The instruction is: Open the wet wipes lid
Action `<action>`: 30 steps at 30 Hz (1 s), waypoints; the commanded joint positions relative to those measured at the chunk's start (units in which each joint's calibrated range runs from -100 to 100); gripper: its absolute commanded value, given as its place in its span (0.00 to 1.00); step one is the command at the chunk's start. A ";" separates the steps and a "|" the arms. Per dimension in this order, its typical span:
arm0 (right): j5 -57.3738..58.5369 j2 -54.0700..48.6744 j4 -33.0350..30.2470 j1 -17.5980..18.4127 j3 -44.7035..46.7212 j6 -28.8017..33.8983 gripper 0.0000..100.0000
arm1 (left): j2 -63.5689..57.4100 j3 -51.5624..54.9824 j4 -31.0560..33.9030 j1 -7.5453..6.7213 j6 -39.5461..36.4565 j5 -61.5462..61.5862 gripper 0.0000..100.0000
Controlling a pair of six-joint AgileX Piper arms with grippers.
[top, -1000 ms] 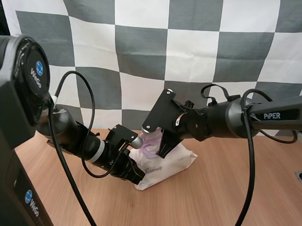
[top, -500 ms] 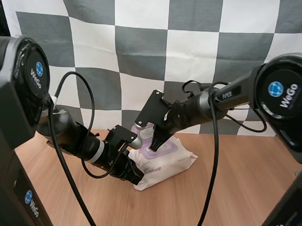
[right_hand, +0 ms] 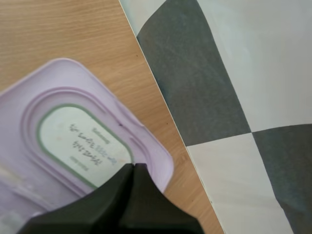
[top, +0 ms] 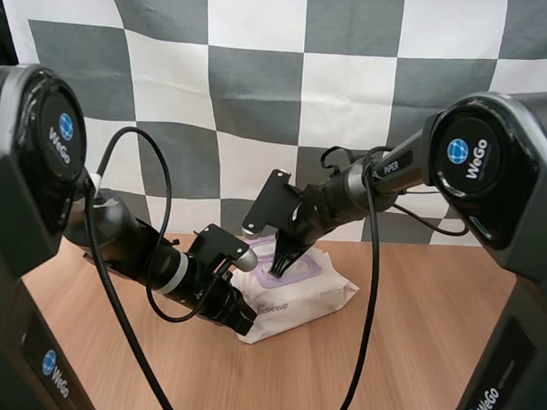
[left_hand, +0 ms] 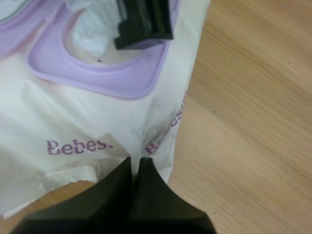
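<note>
My right gripper (right_hand: 132, 168) is shut and empty beside the raised lilac lid (right_hand: 73, 136), whose label is too small to read. My left gripper (left_hand: 135, 163) pinches the edge of the wet wipes pack (top: 301, 297), printed "Bebesup", at centre frame on the table (top: 412, 356).

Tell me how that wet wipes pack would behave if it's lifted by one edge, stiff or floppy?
Probably floppy: the wet wipes pack is soft film, creased where the left gripper pinches its edge. Only the purple frame around the opening looks rigid. It lies plump and flat on the table, so it likely feels heavy-ish and won't roll.
</note>
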 commanded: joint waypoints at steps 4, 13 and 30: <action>10.88 -7.71 0.00 0.00 -0.03 0.97 0.16 | -11.66 -2.00 4.61 0.08 -7.97 -3.76 0.42; 29.18 -29.67 -3.40 -0.08 -0.03 7.93 0.11 | -36.97 -3.59 21.25 1.33 -27.95 -6.00 0.40; 56.65 -77.57 2.81 -1.27 0.93 11.16 0.00 | -68.35 -5.02 51.95 1.02 -76.22 -5.53 0.00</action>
